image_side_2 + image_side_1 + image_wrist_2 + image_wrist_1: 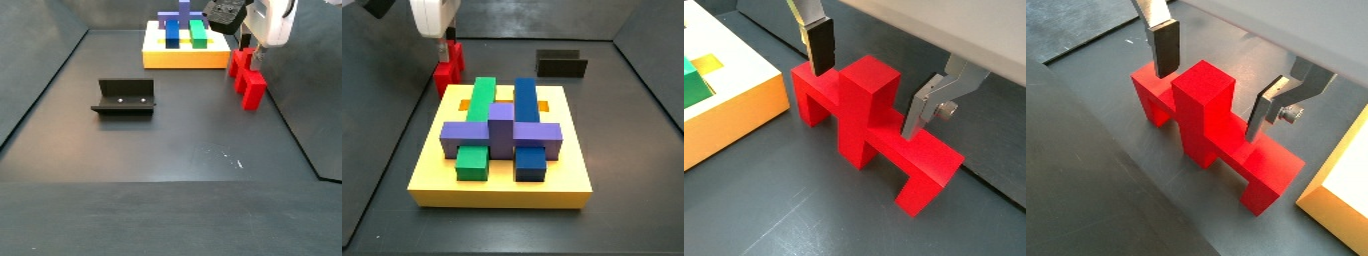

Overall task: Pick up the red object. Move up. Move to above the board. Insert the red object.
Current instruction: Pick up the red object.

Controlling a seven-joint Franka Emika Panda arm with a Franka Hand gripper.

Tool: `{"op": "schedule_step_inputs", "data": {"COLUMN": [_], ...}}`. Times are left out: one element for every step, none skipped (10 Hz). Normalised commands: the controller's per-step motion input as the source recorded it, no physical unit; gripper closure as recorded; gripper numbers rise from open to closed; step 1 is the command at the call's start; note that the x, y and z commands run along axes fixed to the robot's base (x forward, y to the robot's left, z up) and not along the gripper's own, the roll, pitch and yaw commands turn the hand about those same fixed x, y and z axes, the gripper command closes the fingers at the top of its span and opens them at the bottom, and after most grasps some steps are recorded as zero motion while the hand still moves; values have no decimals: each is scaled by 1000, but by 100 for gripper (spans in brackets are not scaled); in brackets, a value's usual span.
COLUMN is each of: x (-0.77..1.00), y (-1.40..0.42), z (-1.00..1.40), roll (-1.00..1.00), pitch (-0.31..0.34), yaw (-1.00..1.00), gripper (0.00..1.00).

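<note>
The red object (1227,135) (885,140) lies on the dark floor, its upright middle post standing between my fingers. My gripper (1213,85) (870,82) is open and straddles that post, with a gap on each side in both wrist views. One finger (1164,50) hangs over the crossbar end and the other finger (922,108) stands beside the post. In both side views the gripper (444,40) (249,35) sits low over the red object (448,72) (251,86), right next to the board (502,188) (185,58), a yellow slab with green, blue and purple blocks fitted in.
The fixture (563,65) (124,97) stands on the floor away from the board. The board's yellow edge (1344,190) (731,105) lies close beside the red object. Dark enclosure walls ring the floor.
</note>
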Motion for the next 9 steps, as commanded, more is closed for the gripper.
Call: {"op": "schedule_step_inputs", "data": {"x": [0,0,0,0,0,0,0,0,0], "y": [0,0,0,0,0,0,0,0,0], "z": [0,0,0,0,0,0,0,0,0], "roll": [0,0,0,0,0,0,0,0,0], "pitch": [0,0,0,0,0,0,0,0,0], "yaw": [0,0,0,0,0,0,0,0,0], "gripper": [0,100,100,100,100,100,100,100,100]}}
